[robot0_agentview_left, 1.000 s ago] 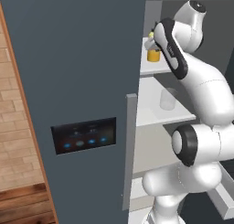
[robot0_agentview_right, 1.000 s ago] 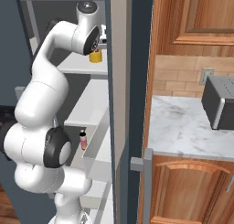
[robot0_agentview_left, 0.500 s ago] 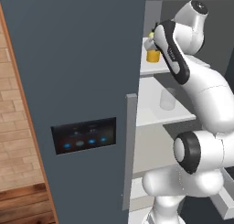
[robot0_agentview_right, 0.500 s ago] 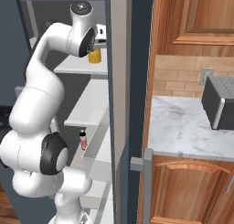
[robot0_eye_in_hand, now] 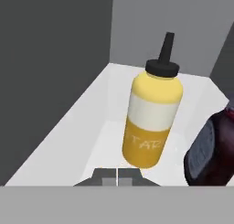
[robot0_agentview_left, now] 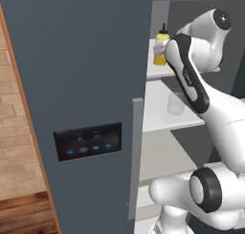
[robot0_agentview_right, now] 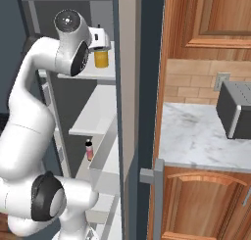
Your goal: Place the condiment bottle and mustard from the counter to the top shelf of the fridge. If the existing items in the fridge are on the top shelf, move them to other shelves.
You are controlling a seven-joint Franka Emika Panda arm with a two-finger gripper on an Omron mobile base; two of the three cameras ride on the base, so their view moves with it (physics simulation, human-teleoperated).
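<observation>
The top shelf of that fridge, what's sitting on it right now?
On the top shelf stands the yellow mustard, upright. Beside it, at the hand view's edge, is the dark condiment bottle, cut off by the frame. The robot's arm hides the shelf's far side in both base views.

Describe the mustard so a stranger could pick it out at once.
Find the open slate-blue fridge and look at its top shelf, the highest white board. The mustard stands upright there, just ahead of the gripper. It is the yellow squeeze bottle with a pale band and black pointed nozzle, unlike the dark maroon condiment bottle beside it.
</observation>
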